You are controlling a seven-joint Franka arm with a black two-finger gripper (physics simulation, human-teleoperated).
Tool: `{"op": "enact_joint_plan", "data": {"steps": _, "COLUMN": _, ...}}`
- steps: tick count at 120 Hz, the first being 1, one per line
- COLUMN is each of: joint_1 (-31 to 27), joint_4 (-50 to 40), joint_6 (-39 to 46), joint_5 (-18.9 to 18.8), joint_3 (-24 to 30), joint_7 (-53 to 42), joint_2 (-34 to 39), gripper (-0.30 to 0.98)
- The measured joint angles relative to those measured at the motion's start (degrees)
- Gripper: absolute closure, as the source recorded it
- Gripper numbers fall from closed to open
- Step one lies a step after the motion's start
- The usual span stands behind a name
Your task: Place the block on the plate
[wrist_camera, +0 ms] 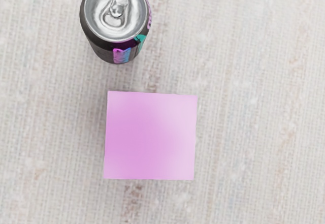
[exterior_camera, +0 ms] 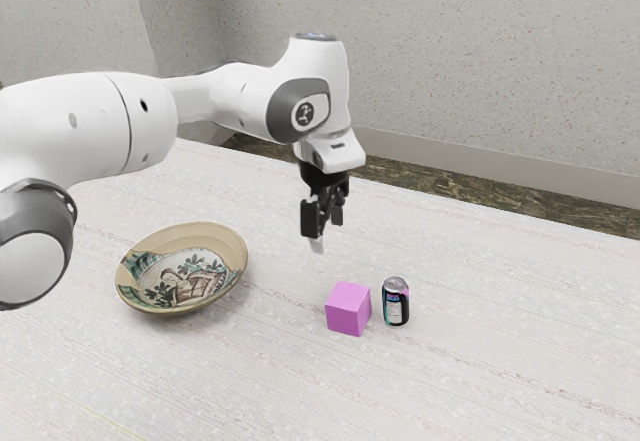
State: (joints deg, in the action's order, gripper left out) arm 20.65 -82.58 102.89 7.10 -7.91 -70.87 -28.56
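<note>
My gripper [exterior_camera: 326, 231] hangs open above the table in the exterior view, with a gap between its fingers and nothing held. Below it, and a little toward the exterior view's right, the pink-purple block [exterior_camera: 347, 309] rests on the table. From above, the block [wrist_camera: 150, 135] shows its square top face. The plate [exterior_camera: 183, 268], a wide shallow dish with a tan rim and a painted green and brown pattern, lies toward the exterior view's left and holds nothing.
A dark soda can [exterior_camera: 396, 302] stands upright close beside the block, with a narrow gap between them; the can's silver lid [wrist_camera: 116, 10] faces my hand camera. The light table [exterior_camera: 480, 341] extends around these objects, with a wall behind it.
</note>
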Motion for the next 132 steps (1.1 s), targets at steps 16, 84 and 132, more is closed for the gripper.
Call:
{"op": "enact_joint_plan", "data": {"steps": 16, "joint_1": 0.80, "joint_4": 1.14, "joint_6": 1.02, "joint_5": 0.59, "joint_3": 0.00, "joint_7": -2.27, "joint_2": -3.54, "gripper": 0.00}}
{"op": "enact_joint_plan", "data": {"steps": 84, "joint_1": 1.23, "joint_4": 1.61, "joint_6": 3.93, "joint_5": 3.27, "joint_3": 0.00, "joint_7": -7.66, "joint_2": -10.36, "gripper": 0.00}}
{"op": "enact_joint_plan", "data": {"steps": 132, "joint_1": 1.58, "joint_4": 1.56, "joint_6": 5.24, "joint_5": 3.95, "joint_3": 0.01, "joint_7": -9.34, "joint_2": -12.36, "gripper": 0.00}}
